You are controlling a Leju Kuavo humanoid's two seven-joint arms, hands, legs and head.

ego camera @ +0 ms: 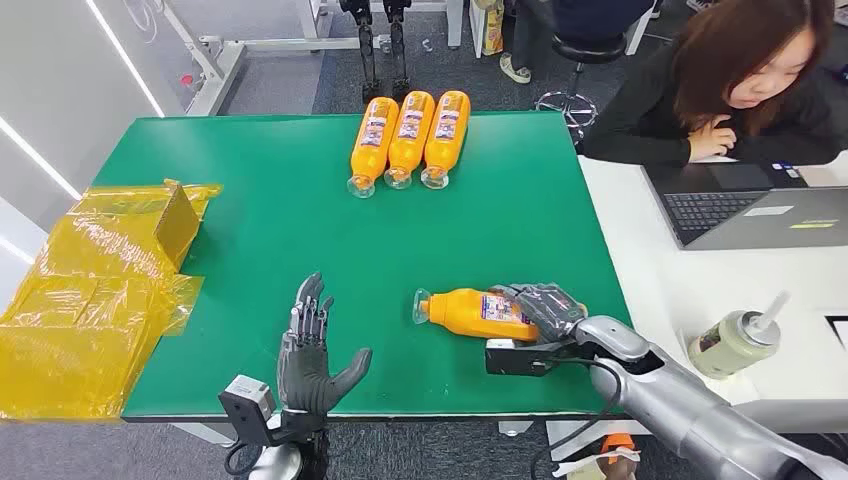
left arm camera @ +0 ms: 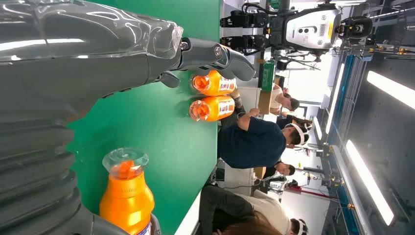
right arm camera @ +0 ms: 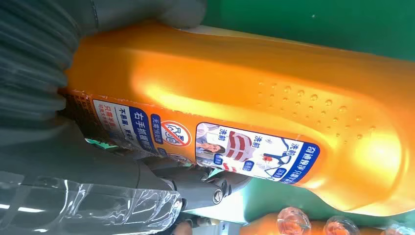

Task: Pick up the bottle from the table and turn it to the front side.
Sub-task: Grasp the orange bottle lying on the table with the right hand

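- Bottle point(ego camera: 478, 312) is lying on its side at the near right of the green tabletop point(ego camera: 270, 230), clear cap pointing toward the left robot hand point(ego camera: 308, 352).
- Right robot hand point(ego camera: 545, 310) is clamping around the bottle's base end, fingers wrapping over the label.
- Left robot hand is hovering above the tabletop with fingers spread, gripping nothing.
- Doing this step well likely means lifting straight up with a firm hold, then rolling the wrist slowly.
- Glossy orange plastic looks smooth and slippery, with a flattened, contoured body and dimpled patch.
- Three matching bottles point(ego camera: 410, 138) are lying side by side at the far edge.
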